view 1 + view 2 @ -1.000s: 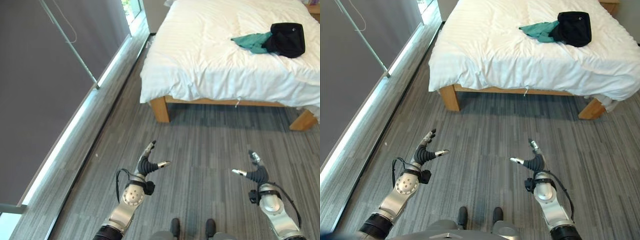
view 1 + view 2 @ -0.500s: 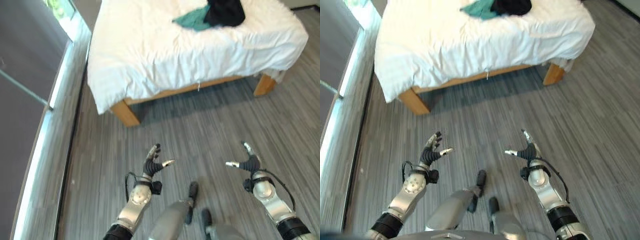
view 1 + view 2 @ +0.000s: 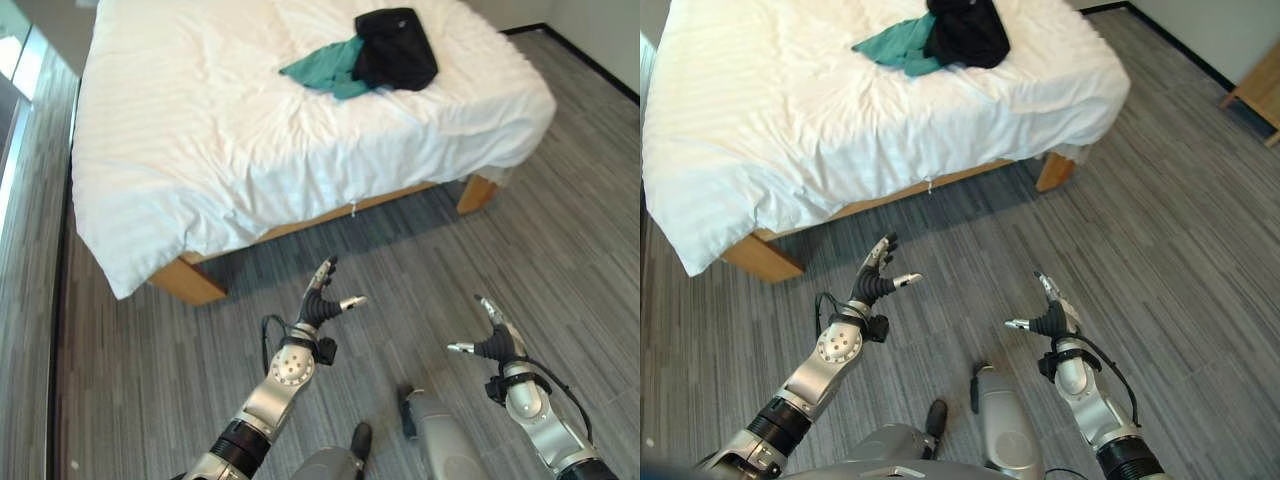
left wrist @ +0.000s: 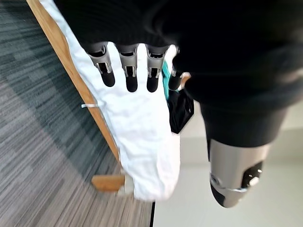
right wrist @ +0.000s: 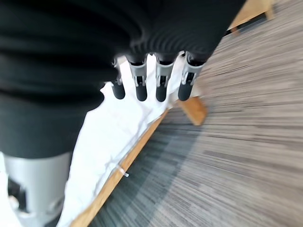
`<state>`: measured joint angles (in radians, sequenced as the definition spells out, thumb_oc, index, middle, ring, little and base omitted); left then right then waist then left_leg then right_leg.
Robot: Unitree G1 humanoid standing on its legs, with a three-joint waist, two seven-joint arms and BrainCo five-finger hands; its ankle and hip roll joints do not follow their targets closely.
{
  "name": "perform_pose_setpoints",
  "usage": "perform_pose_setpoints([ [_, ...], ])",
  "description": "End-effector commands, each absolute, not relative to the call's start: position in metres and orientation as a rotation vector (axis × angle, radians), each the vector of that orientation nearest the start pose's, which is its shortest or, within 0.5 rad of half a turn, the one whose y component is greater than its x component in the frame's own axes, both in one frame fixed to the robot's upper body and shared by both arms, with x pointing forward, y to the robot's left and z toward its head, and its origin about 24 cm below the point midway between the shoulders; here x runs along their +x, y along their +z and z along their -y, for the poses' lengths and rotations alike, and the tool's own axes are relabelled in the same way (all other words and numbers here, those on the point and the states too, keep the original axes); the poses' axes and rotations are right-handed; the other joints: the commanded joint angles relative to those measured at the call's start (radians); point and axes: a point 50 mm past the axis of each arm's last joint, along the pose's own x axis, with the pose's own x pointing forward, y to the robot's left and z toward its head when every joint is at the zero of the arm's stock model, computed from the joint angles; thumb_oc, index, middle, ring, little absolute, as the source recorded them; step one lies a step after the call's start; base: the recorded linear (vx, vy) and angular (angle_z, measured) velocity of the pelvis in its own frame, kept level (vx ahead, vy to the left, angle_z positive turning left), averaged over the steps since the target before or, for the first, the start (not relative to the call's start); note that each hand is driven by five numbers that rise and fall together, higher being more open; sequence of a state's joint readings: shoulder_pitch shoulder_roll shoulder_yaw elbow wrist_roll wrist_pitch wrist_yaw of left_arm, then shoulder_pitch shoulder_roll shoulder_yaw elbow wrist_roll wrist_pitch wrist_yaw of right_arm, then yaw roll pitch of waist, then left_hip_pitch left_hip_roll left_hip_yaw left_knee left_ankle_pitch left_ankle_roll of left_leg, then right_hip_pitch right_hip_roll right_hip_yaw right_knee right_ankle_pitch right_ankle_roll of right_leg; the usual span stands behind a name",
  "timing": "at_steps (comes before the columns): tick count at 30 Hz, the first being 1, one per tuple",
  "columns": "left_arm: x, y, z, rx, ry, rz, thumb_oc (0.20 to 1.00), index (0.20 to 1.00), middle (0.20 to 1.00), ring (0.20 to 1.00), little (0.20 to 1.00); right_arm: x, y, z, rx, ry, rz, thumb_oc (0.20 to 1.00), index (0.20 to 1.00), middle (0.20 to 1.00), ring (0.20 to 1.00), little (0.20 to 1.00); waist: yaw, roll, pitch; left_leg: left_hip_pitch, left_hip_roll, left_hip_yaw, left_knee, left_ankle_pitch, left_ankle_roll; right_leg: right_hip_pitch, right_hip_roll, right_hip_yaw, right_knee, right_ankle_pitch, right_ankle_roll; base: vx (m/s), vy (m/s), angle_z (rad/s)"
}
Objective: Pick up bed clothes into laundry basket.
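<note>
A black garment (image 3: 396,48) and a teal garment (image 3: 322,70) lie bunched together on the white duvet of the bed (image 3: 200,130), toward its far right side. My left hand (image 3: 320,308) hovers over the grey floor in front of the bed, fingers straight and empty. My right hand (image 3: 493,344) hangs lower right, also open and holding nothing. Past the left hand's fingers (image 4: 129,75) the wrist view shows the bed's wooden rail, the white duvet and the black garment (image 4: 179,111). In the right wrist view the fingers (image 5: 161,87) point toward the bed's edge and leg.
The bed stands on wooden legs (image 3: 188,284), (image 3: 474,192) over grey striped carpet (image 3: 560,230). A wooden piece of furniture (image 3: 1258,92) sits at the far right by the wall. A window strip (image 3: 18,50) runs along the left.
The camera has swung right and nearer: the bed now fills the upper view and the window wall has slid off left. Both hands stay open and empty.
</note>
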<state>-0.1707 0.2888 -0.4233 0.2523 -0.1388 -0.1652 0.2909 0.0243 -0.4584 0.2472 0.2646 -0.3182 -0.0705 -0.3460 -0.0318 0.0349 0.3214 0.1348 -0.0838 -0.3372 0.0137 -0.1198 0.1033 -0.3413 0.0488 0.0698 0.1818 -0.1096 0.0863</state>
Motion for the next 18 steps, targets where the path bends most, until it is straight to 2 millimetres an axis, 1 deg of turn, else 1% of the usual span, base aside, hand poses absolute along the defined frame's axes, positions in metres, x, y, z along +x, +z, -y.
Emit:
perform_pose_setpoints([
  [1,0.263,0.036,-0.137,0.18,-0.1,0.101,1.0,1.0,1.0,1.0,1.0,0.26,0.095,0.268,-0.893,-0.339,0.23,1.0,1.0,1.0,1.0,1.0,-0.01,-0.034,-0.049,0.051,0.005,0.055,-0.093,-0.013,-0.076,0.076,-0.032,-0.048,-0.18,0.153,0.047,0.5,-0.142,0.92],
  [2,0.262,0.035,-0.14,0.182,-0.085,0.093,1.0,1.0,1.0,1.0,1.0,0.258,0.095,0.274,-0.932,-0.36,0.222,1.0,1.0,1.0,1.0,1.0,-0.008,-0.028,-0.059,0.081,0.017,0.052,-0.092,-0.038,-0.076,0.073,-0.021,-0.085,-0.207,0.161,0.05,0.46,-0.118,0.83],
  [3,0.259,0.028,-0.148,0.205,-0.076,0.061,1.0,1.0,1.0,1.0,1.0,0.25,0.086,0.296,-1.017,-0.39,0.139,1.0,1.0,1.0,1.0,1.0,-0.011,-0.041,-0.064,0.105,0.019,0.051,-0.087,-0.054,-0.085,0.065,-0.019,-0.112,-0.215,0.173,0.056,0.51,-0.133,0.66],
  [4,0.256,0.026,-0.154,0.205,-0.053,0.054,1.0,1.0,1.0,1.0,1.0,0.243,0.1,0.309,-1.041,-0.46,0.16,1.0,1.0,1.0,1.0,1.0,-0.024,-0.045,-0.072,0.129,0.026,0.046,-0.084,-0.074,-0.087,0.068,-0.017,-0.13,-0.214,0.179,0.054,0.32,-0.105,0.58],
  [5,0.256,0.026,-0.153,0.204,-0.057,0.052,1.0,1.0,1.0,1.0,1.0,0.241,0.1,0.31,-1.042,-0.463,0.155,1.0,1.0,1.0,1.0,1.0,-0.023,-0.042,-0.072,0.131,0.029,0.043,-0.083,-0.076,-0.088,0.071,-0.016,-0.134,-0.215,0.178,0.054,0.65,-0.259,0.62],
  [6,0.245,0.015,-0.152,0.222,-0.088,-0.003,1.0,1.0,1.0,1.0,1.0,0.241,0.122,0.316,-1.124,-0.58,0.229,1.0,1.0,1.0,1.0,1.0,-0.023,-0.036,-0.125,0.16,0.048,0.001,-0.032,-0.108,-0.091,0.136,-0.016,-0.117,-0.242,0.216,0.015,0.67,-0.262,0.57],
  [7,0.244,0.012,-0.148,0.212,-0.102,-0.015,1.0,1.0,1.0,1.0,1.0,0.241,0.13,0.317,-1.122,-0.63,0.265,1.0,1.0,1.0,1.0,1.0,-0.029,-0.026,-0.14,0.156,0.064,-0.002,0.003,-0.106,-0.104,0.15,-0.012,-0.115,-0.247,0.214,0.012,0.85,-0.308,0.53],
  [8,0.242,0.008,-0.146,0.188,-0.106,-0.031,1.0,1.0,1.0,1.0,1.0,0.242,0.132,0.319,-1.123,-0.661,0.272,1.0,1.0,1.0,1.0,1.0,-0.029,-0.007,-0.152,0.143,0.079,0.009,0.062,-0.083,-0.132,0.179,-0.01,-0.138,-0.255,0.211,0.009,0.45,-0.12,0.46],
  [9,0.241,0.007,-0.147,0.168,-0.099,-0.039,1.0,1.0,1.0,1.0,1.0,0.246,0.139,0.32,-1.128,-0.692,0.293,1.0,1.0,1.0,1.0,1.0,-0.02,0.004,-0.152,0.108,0.08,0.033,0.153,-0.016,-0.173,0.209,-0.014,-0.148,-0.257,0.207,0.001,0.39,-0.092,0.44],
  [10,0.24,0.009,-0.147,0.146,-0.102,-0.037,1.0,1.0,1.0,1.0,1.0,0.251,0.153,0.322,-1.13,-0.739,0.332,1.0,1.0,1.0,1.0,1.0,-0.012,0.004,-0.135,0.035,0.071,0.059,0.315,0.07,-0.214,0.242,-0.021,-0.145,-0.26,0.198,-0.01,0.26,-0.047,0.4],
  [11,0.239,0.011,-0.147,0.136,-0.106,-0.032,1.0,1.0,1.0,1.0,1.0,0.255,0.166,0.32,-1.138,-0.764,0.383,1.0,1.0,1.0,1.0,1.0,-0.004,-0.002,-0.117,-0.042,0.058,0.091,0.47,0.109,-0.22,0.267,-0.027,-0.136,-0.262,0.184,-0.021,0.22,-0.078,0.48],
  [12,0.239,0.013,-0.148,0.14,-0.107,-0.022,1.0,1.0,1.0,1.0,1.0,0.257,0.183,0.32,-1.131,-0.819,0.455,1.0,1.0,1.0,1.0,1.0,0.014,-0.016,-0.097,-0.119,0.038,0.115,0.624,0.147,-0.222,0.297,-0.031,-0.124,-0.266,0.171,-0.04,0.17,-0.109,0.19],
  [13,0.239,0.015,-0.15,0.147,-0.103,-0.014,1.0,1.0,1.0,1.0,1.0,0.259,0.19,0.32,-1.115,-0.849,0.486,1.0,1.0,1.0,1.0,1.0,0.032,-0.024,-0.087,-0.176,0.04,0.158,0.696,0.131,-0.202,0.321,-0.034,-0.114,-0.269,0.155,-0.049,0.21,-0.157,0.08],
  [14,0.239,0.017,-0.15,0.151,-0.104,-0.006,1.0,1.0,1.0,1.0,1.0,0.261,0.201,0.32,-1.106,-0.872,0.525,1.0,1.0,1.0,1.0,1.0,0.047,-0.036,-0.077,-0.225,0.038,0.186,0.724,0.11,-0.186,0.34,-0.045,-0.111,-0.269,0.147,-0.053,0.25,-0.119,-0.13],
  [15,0.241,0.018,-0.15,0.15,-0.106,-0.004,1.0,1.0,1.0,1.0,1.0,0.264,0.209,0.323,-1.1,-0.899,0.539,1.0,1.0,1.0,1.0,1.0,0.07,-0.038,-0.068,-0.277,0.065,0.219,0.716,0.06,-0.166,0.36,-0.049,-0.109,-0.269,0.132,-0.052,0.31,-0.073,-0.08],
  [16,0.242,0.019,-0.148,0.133,-0.107,-0.003,1.0,1.0,1.0,1.0,1.0,0.267,0.214,0.329,-1.097,-0.928,0.532,1.0,1.0,1.0,1.0,1.0,0.084,-0.045,-0.065,-0.3,0.091,0.251,0.629,0.022,-0.153,0.376,-0.059,-0.115,-0.268,0.116,-0.048,0.24,-0.024,-0.21],
  [17,0.242,0.019,-0.148,0.133,-0.107,-0.003,1.0,1.0,1.0,1.0,1.0,0.267,0.214,0.329,-1.097,-0.928,0.532,1.0,1.0,1.0,1.0,1.0,0.084,-0.045,-0.065,-0.3,0.091,0.251,0.629,0.022,-0.153,0.376,-0.059,-0.115,-0.268,0.116,-0.048,0.32,0.023,-0.2],
  [18,0.242,0.02,-0.146,0.128,-0.125,-0.001,1.0,1.0,1.0,1.0,1.0,0.27,0.217,0.339,-1.096,-0.962,0.504,1.0,1.0,1.0,1.0,1.0,0.098,-0.047,-0.065,-0.305,0.08,0.282,0.418,-0.009,-0.139,0.4,-0.069,-0.123,-0.269,0.088,-0.036,0.19,0.028,-0.03],
])
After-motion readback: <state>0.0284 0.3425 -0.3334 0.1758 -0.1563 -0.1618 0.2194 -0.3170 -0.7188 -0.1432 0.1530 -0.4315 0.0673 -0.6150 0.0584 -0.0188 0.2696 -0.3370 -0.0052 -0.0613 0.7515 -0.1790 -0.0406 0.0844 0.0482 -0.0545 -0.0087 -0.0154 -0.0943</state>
